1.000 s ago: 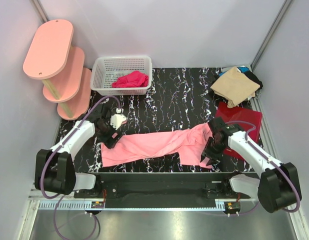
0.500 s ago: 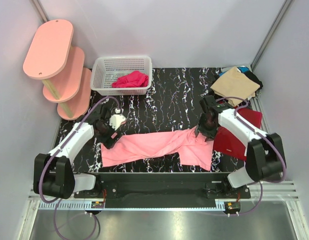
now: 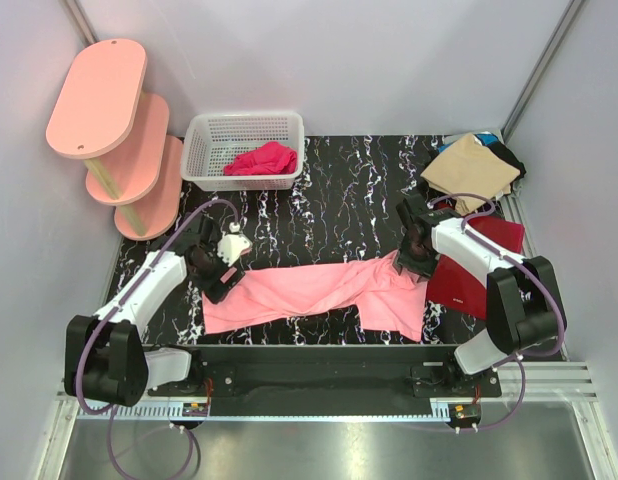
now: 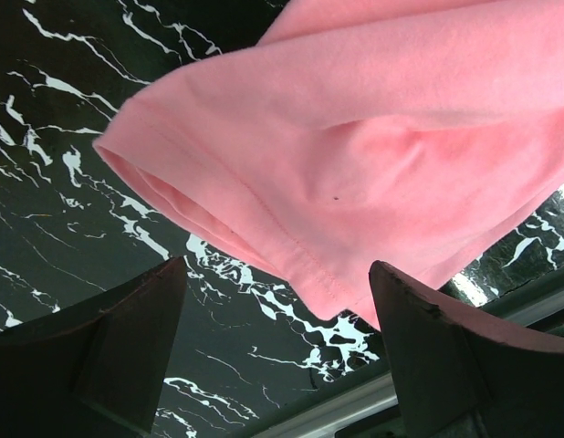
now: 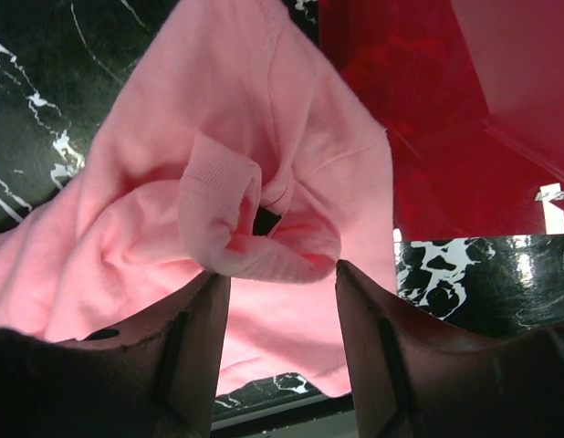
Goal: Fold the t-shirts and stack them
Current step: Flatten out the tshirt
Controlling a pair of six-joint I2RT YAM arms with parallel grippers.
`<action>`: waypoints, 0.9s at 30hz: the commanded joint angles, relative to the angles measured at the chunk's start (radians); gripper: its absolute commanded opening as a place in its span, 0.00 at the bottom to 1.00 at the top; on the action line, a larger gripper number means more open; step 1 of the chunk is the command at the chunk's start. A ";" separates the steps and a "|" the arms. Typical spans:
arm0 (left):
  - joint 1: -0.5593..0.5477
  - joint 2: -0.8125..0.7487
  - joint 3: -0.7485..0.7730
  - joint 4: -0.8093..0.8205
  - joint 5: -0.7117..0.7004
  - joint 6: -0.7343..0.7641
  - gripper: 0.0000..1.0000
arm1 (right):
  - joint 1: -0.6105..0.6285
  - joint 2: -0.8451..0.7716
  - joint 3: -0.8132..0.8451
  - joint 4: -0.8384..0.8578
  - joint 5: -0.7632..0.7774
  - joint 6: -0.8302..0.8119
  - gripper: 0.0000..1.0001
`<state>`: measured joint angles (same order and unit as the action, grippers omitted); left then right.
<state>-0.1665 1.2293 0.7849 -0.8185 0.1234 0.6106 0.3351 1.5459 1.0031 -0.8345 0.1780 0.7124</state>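
Pink shirt [image 3: 319, 290] lies stretched along near surface [image 3: 339, 190]. Left end effector [image 4: 277, 274], jaws wide apart, hovers over left sleeve [image 4: 291, 182]; right end effector [image 5: 282, 274], jaws apart, over bunched right end beside red plastic board.

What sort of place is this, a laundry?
Probably a robot test booth: plain walls box in a marbled table, left arm and right arm are bolted at its edge, and a pink t-shirt lies between them.

The hand [image 4: 277, 274], fingers spread wide, faces a pink t-shirt [image 4: 373, 137] lying on the black marbled table [image 4: 54, 219].
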 commanded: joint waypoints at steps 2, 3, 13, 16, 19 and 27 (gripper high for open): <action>-0.002 -0.016 -0.016 0.015 -0.033 0.032 0.87 | 0.005 0.020 0.020 0.034 0.069 -0.010 0.57; -0.001 -0.013 -0.021 0.018 -0.034 0.032 0.87 | 0.007 0.026 0.016 0.043 0.061 -0.007 0.57; -0.001 -0.011 -0.056 0.033 -0.030 0.029 0.77 | 0.007 0.059 -0.020 0.104 -0.022 0.009 0.17; -0.001 -0.022 -0.058 0.019 -0.022 0.029 0.75 | 0.005 0.049 -0.021 0.106 -0.023 0.009 0.13; -0.001 -0.024 -0.056 -0.011 -0.004 0.029 0.73 | 0.005 0.042 -0.020 0.104 -0.022 0.012 0.13; -0.001 0.013 -0.078 -0.067 0.012 0.052 0.59 | 0.007 0.039 -0.014 0.104 -0.025 0.016 0.13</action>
<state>-0.1665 1.2301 0.7258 -0.8562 0.1127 0.6399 0.3351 1.6039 0.9813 -0.7452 0.1623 0.7155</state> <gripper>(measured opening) 0.604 0.134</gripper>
